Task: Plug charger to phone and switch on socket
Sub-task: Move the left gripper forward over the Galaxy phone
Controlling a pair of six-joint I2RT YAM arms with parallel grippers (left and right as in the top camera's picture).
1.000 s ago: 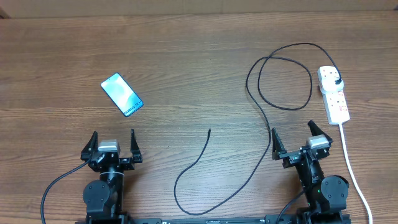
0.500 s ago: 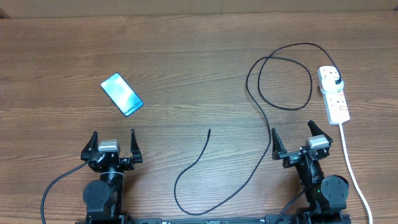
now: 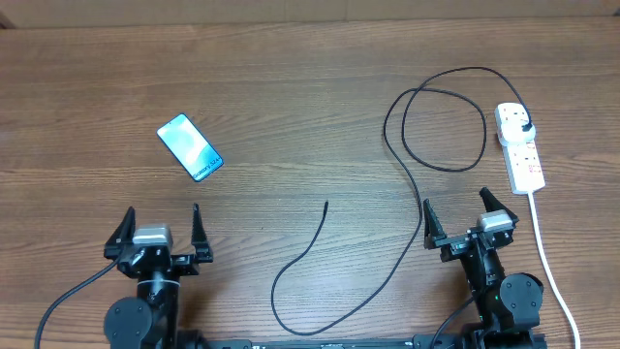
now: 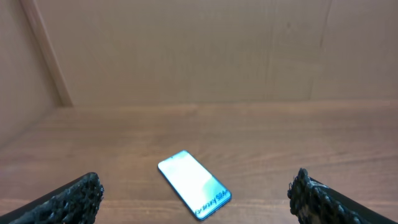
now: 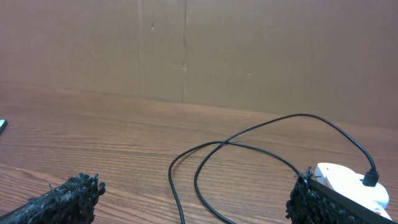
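Closest, left gripper (image 3: 160, 221): jaws spread wide with nothing between them; it is held high over the near edge of the table (image 3: 291, 78), facing the phone, which looks like this arm's job.
Right gripper (image 3: 457, 213): jaws just as wide and empty; it sits beside the cable's run, facing the power strip.
Charger (image 3: 273, 294): a thin black cable curving near the front edge between the arms, then running up past the right gripper into a loose loop farther back.
Connector tip (image 3: 325, 206): free on bare wood between the arms, well apart from the phone, so not yet plugged in.
Phone (image 3: 190, 147): flat, lit screen up, lying at a slant beyond the left gripper.
Power strip (image 3: 520, 150): far right, with the black plug (image 3: 524, 126) already seated at its far end; there, only the switch seems left to do.
Hard to make out: the phone's port and the switch positions are too small to read. Whether the cable touches the right finger cannot be told. The white cord (image 3: 547, 262) runs off the front edge, and in the right wrist view a finger hides part of the strip.
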